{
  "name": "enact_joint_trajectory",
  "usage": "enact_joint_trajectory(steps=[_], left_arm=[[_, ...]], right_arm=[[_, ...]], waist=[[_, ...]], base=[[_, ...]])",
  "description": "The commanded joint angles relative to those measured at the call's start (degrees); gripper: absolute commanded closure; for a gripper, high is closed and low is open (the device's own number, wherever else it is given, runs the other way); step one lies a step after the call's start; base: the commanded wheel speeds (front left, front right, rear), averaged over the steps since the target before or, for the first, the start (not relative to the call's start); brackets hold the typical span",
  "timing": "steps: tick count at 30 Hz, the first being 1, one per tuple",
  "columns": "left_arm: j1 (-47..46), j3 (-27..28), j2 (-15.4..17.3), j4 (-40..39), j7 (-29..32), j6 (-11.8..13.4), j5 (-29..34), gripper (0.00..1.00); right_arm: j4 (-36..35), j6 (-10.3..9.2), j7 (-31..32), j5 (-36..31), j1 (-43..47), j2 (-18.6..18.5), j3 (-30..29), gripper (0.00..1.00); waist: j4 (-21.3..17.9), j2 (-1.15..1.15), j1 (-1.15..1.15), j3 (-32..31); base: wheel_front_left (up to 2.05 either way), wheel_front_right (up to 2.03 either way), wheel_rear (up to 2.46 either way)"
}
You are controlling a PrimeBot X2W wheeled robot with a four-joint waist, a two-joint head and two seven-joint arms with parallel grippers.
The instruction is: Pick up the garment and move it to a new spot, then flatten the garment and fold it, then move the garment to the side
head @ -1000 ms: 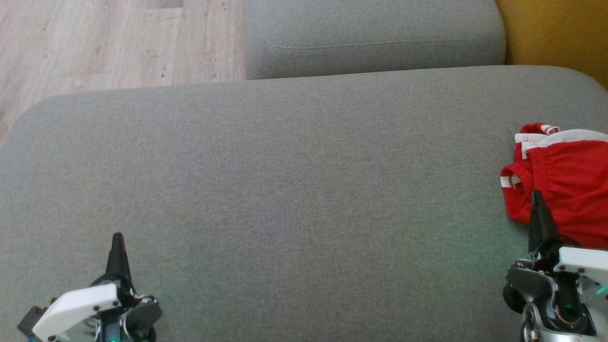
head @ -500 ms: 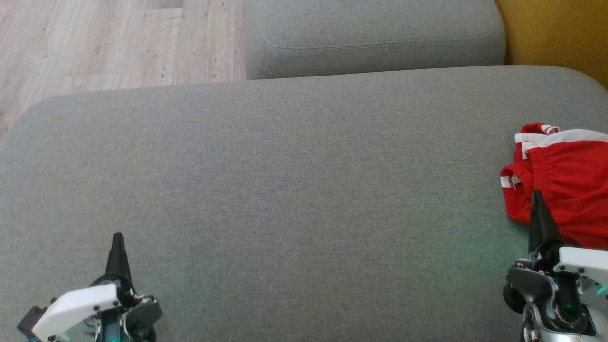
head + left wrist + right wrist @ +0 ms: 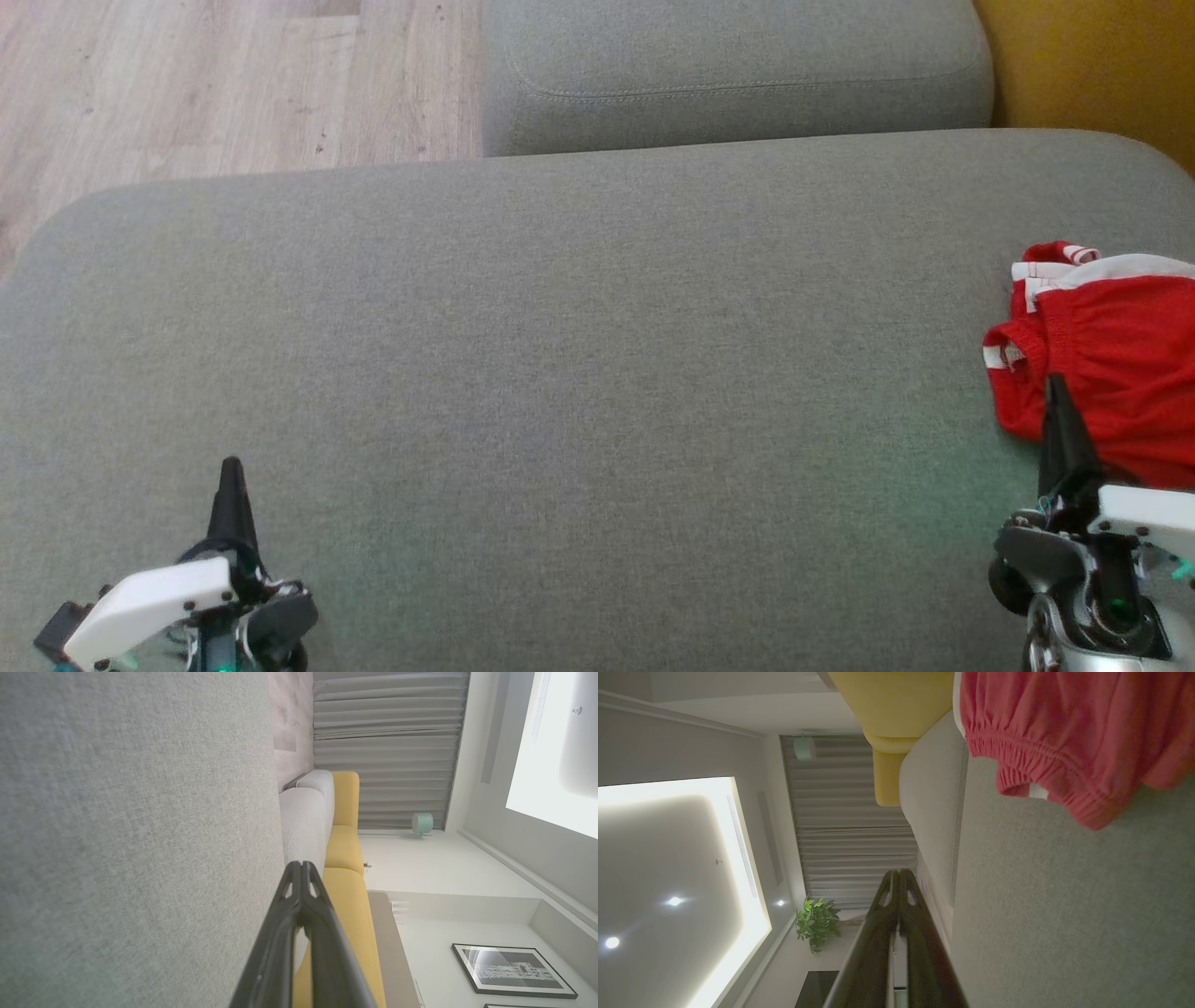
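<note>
The garment (image 3: 1111, 364) is red with white trim and an elastic waistband, lying folded at the right edge of the grey sofa seat (image 3: 579, 373). Its gathered hem (image 3: 1064, 751) hangs across the top right of the right wrist view. My right gripper (image 3: 1058, 385) is shut, its tip just in front of the garment's near left edge, holding nothing. My left gripper (image 3: 231, 467) is shut too, low at the front left of the seat, far from the garment. Both pairs of fingers (image 3: 301, 865) (image 3: 899, 872) are pressed together.
A second grey cushion (image 3: 738, 75) lies behind the seat. Wooden floor (image 3: 187, 84) shows at the top left and a yellow sofa part (image 3: 1102, 65) at the top right. The seat's rounded left edge (image 3: 37, 252) drops to the floor.
</note>
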Motion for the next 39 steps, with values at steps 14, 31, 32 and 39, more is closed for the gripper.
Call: enact_joint_trajectory(steps=[14, 31, 32, 39], left_arm=[[-2.86, 2.31, 0.39, -2.13, 0.4, -0.37, -0.32, 1.0], [-2.86, 2.31, 0.39, -2.13, 0.4, -0.37, -0.32, 1.0], [-2.86, 2.31, 0.39, -2.13, 0.4, -0.37, -0.32, 1.0], [-2.86, 2.31, 0.39, -2.13, 0.4, -0.37, -0.32, 1.0]], right_arm=[[-2.35, -0.04, 0.32, 0.4, -1.03, -0.28, 1.18, 1.0], [-2.35, -0.04, 0.32, 0.41, -1.03, -0.28, 1.18, 1.0], [-2.35, -0.04, 0.32, 0.41, -1.03, -0.28, 1.18, 1.0], [-2.35, -0.04, 0.32, 0.41, -1.03, -0.28, 1.18, 1.0]], waist=[[0.0, 0.0, 0.0, 0.0], [0.0, 0.0, 0.0, 0.0], [0.0, 0.0, 0.0, 0.0], [0.0, 0.0, 0.0, 0.0]], base=[[0.0, 0.0, 0.0], [0.0, 0.0, 0.0], [0.0, 0.0, 0.0], [0.0, 0.0, 0.0]])
